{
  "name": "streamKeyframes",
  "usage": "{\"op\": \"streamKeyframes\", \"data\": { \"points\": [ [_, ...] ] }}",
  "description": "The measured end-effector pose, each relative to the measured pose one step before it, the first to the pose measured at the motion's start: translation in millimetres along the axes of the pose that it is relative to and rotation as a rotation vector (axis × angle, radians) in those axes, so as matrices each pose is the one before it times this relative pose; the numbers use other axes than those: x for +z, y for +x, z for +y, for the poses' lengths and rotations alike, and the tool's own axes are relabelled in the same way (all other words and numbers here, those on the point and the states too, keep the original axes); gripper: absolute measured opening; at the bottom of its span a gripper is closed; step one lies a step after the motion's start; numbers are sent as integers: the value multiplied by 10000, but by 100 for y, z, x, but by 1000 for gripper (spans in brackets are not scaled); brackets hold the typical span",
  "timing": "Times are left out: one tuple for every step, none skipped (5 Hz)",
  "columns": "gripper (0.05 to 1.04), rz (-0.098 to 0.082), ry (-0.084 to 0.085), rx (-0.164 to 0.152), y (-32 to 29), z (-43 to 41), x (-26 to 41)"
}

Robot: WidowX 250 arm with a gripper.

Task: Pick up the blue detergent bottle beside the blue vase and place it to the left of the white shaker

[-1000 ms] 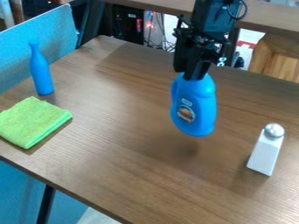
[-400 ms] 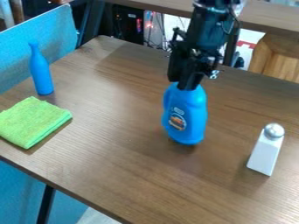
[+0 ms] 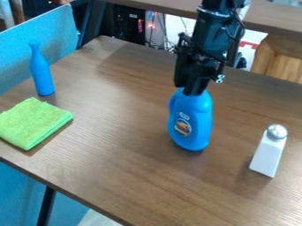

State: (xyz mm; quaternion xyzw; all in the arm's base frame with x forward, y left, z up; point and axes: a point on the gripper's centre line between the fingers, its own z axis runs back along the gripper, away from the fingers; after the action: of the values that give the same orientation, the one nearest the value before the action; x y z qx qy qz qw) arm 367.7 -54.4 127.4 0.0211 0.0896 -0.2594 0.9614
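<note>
Lab or office space, judging by blue partition panels [image 3: 56, 33] and loose cables [image 3: 159, 33].

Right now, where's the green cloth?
In the camera view, the green cloth lies at the left side of the table, just below the slim blue bottle.

We see a glossy blue jug [image 3: 198, 115], round-shouldered with a handle-like bulge along one side and a small picture label [image 3: 183, 127] on its front. It is nearly upright, its top in the claw [image 3: 194, 92], over the middle of the tabletop [image 3: 126, 148]; we cannot tell whether its base touches.
</note>
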Motion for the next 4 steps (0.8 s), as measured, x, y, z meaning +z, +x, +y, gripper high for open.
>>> {"op": "streamKeyframes", "data": {
  "points": [
    [509, -129, -198, 155, -74, 356, -175],
    [821, -118, -212, 400, -595, 388, -407],
    [1010, -756, 106, 298, -1066, 172, 2379],
    [1008, -618, 181, 248, -1438, 127, 2310]
  ]
}}
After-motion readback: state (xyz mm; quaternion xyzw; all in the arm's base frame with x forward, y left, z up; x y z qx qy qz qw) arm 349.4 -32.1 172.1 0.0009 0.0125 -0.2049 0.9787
